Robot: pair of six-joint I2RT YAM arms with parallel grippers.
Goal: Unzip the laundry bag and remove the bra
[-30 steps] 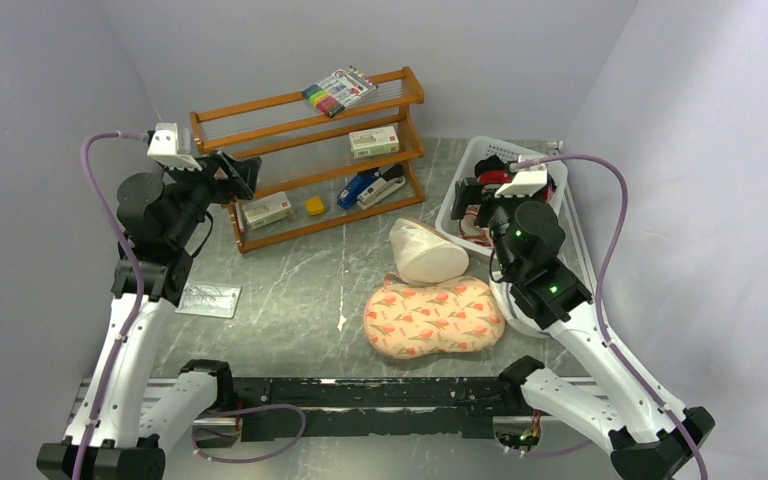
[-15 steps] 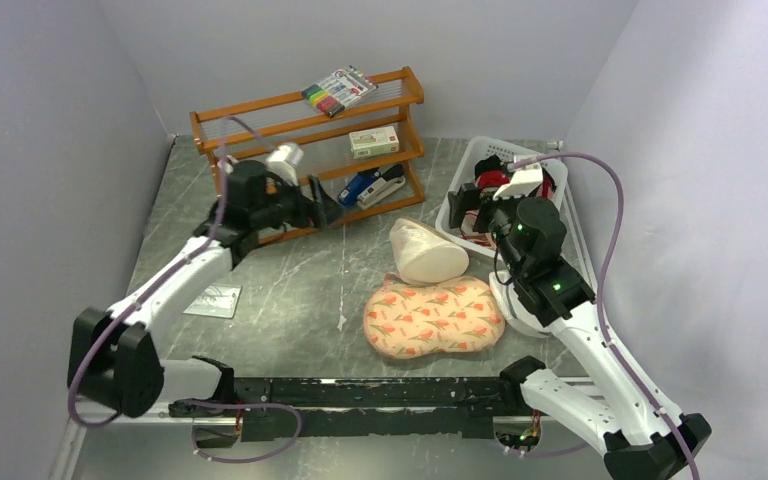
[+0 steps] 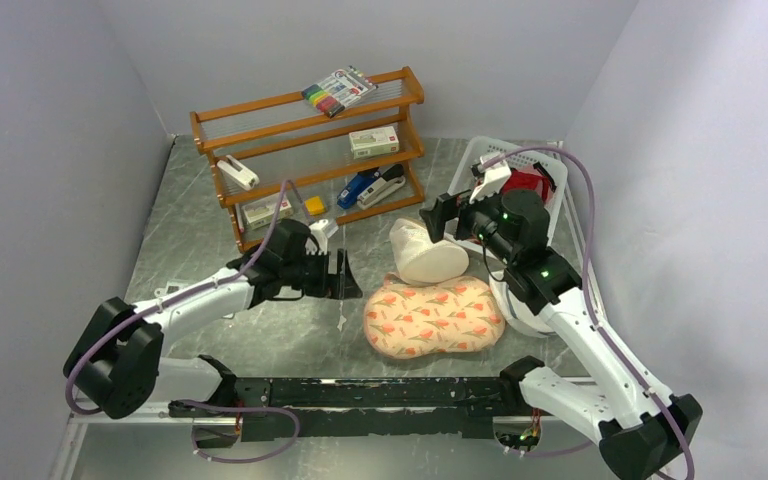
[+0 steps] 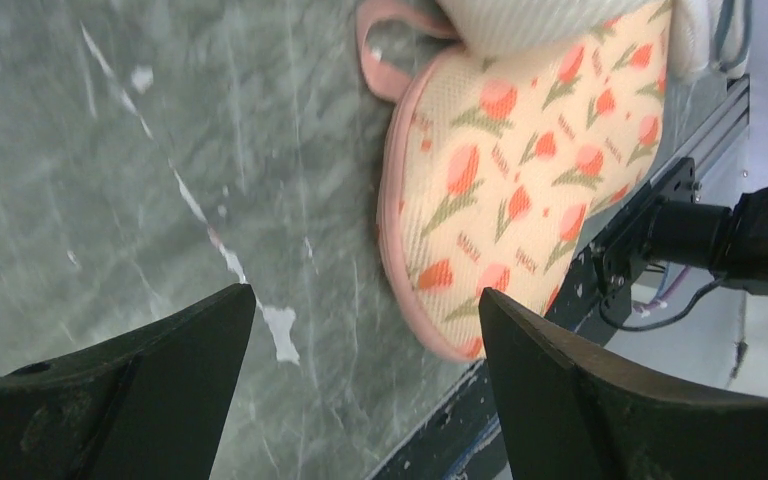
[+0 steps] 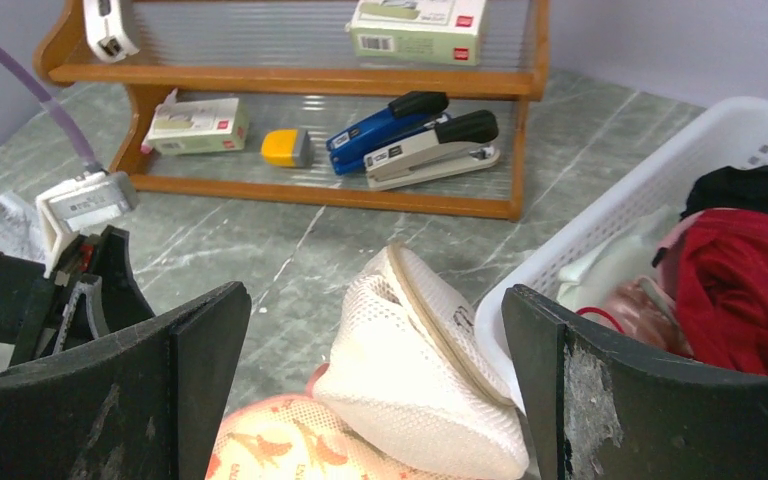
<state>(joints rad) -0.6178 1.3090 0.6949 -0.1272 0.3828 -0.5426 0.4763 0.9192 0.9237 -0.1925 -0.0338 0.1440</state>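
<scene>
The laundry bag (image 3: 433, 317) is lying flat on the grey marbled tabletop (image 3: 290, 335), near the front edge and right of centre, its long axis running left to right. It is showing a peanut outline, pinched at the waist, in peach-pink mesh fabric printed with red-orange tulips on green stems, and pink piping is running round its rim. A small pink loop (image 4: 385, 45) is sticking out at its left far corner. It is looking closed and puffed up. A cream mesh cone (image 3: 425, 252) is resting against its far edge.
</scene>
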